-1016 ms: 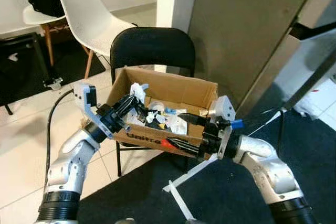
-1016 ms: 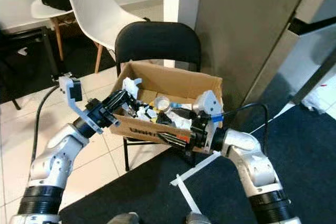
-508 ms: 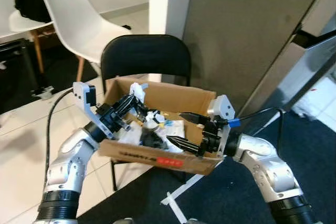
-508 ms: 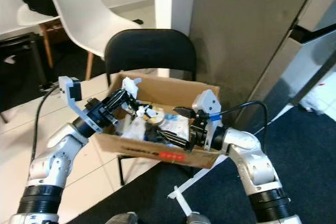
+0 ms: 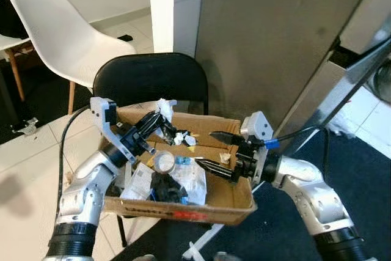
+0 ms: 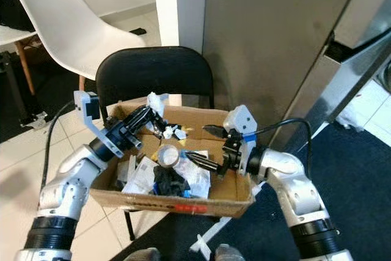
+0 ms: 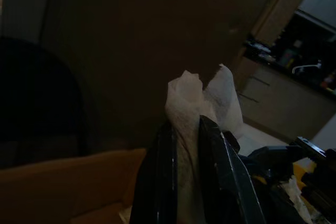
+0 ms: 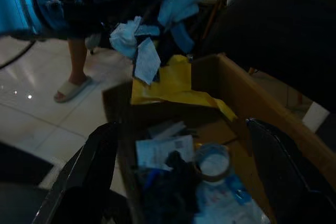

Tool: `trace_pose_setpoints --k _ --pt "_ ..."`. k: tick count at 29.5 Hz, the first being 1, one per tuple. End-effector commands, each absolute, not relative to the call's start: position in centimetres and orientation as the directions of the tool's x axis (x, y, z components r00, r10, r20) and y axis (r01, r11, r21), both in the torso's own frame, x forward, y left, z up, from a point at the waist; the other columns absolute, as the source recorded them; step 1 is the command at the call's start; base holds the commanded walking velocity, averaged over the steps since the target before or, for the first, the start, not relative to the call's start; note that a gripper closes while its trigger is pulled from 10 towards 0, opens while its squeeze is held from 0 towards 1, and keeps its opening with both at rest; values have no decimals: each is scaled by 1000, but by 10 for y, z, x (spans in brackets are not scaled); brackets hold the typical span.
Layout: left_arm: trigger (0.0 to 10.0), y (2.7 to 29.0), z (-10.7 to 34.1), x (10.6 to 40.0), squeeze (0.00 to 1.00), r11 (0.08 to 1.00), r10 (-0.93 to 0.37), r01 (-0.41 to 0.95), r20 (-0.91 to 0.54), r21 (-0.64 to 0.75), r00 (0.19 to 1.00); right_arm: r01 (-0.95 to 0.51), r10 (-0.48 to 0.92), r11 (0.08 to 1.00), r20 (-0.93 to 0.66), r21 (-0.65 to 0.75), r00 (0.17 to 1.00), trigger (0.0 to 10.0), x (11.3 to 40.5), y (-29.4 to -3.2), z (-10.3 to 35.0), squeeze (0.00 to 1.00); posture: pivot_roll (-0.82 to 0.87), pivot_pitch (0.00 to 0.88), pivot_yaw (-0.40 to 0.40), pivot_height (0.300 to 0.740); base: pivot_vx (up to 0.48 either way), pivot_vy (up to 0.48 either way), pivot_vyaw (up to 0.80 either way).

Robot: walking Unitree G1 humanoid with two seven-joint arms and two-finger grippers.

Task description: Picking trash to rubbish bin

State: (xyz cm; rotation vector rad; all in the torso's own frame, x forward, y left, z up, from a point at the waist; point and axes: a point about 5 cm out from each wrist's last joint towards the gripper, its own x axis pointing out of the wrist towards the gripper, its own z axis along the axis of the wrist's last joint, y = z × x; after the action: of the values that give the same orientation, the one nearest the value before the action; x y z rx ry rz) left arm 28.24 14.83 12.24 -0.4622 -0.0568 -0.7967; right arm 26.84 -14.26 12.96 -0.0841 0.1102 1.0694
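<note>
Tiled floor beside a grey wall panel; a black folding chair (image 5: 149, 77) carries a cardboard box (image 5: 183, 203) of trash. White crumpled tissue (image 5: 165, 107) is clamped between the closed fingers of the left gripper (image 5: 157, 118), over the box's rear edge. Right gripper (image 5: 215, 151) hovers opposite, fingers spread wide, holding nothing. Below both: tape roll (image 5: 164, 162), papers.

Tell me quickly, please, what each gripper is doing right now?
Left gripper: shut on a white tissue, above the cardboard box.
Right gripper: open, holding nothing, over the box.
</note>
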Motion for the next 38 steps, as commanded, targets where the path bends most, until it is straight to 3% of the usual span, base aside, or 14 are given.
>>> trace_pose_setpoints --k 1,26,27,28,29,30,38 --pt "10000 149 119 280 0 604 -682 702 212 -377 700 -888 875 458 -162 -27 456 10000 266 -143 125 0 8 0 -4 740 0 0 0" --pt "10000 155 112 282 0 596 -659 674 215 -436 721 -898 869 432 -232 -80 438 10000 265 -144 118 0 6 0 -16 740 0 0 0" --pt "10000 156 111 282 149 593 -658 674 218 -441 721 -899 869 431 -232 -80 438 10000 265 -144 118 0 6 0 -16 740 0 0 0" --pt "10000 156 112 282 149 591 -655 673 222 -445 722 -899 869 431 -232 -80 438 10000 265 -144 118 0 6 0 -16 740 0 0 0" --pt "10000 157 112 282 529 593 -649 668 224 -449 727 -899 869 432 -232 -80 438 10000 265 -144 118 0 6 0 -16 740 0 0 0" --pt "10000 158 111 282 1000 595 -644 664 225 -454 731 -898 869 432 -232 -79 438 10000 265 -144 118 0 6 0 -16 740 0 0 0" --pt "10000 160 110 282 1000 590 -640 661 229 -464 733 -897 868 435 -229 -76 440 10000 265 -144 119 0 6 0 -16 740 0 0 0"
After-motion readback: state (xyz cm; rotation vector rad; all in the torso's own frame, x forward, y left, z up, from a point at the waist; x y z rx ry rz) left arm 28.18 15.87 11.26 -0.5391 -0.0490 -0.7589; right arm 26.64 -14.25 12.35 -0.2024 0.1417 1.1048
